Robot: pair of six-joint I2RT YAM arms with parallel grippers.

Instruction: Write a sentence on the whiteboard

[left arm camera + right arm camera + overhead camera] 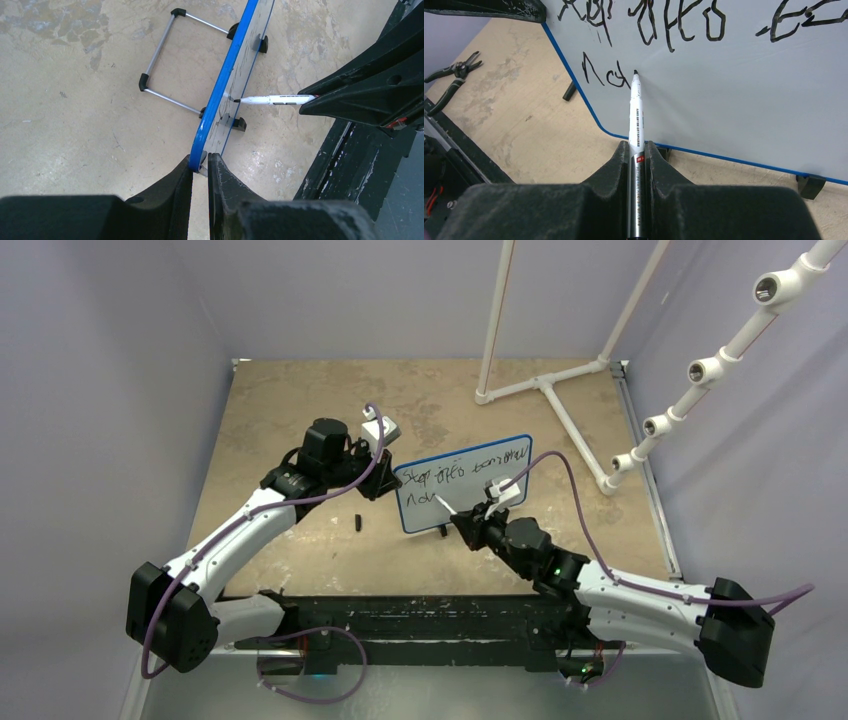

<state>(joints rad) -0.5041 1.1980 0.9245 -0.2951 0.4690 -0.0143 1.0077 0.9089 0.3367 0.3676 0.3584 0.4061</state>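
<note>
Two hands work at the whiteboard, which stands upright on its black feet near the middle of the counter. We see the left hand pinched shut on the board's blue-rimmed left edge. The right hand is clamped around a white marker, whose black tip touches the board face at the end of the short second line of the sentence. A small black object lies on the counter just left of the board.
</note>
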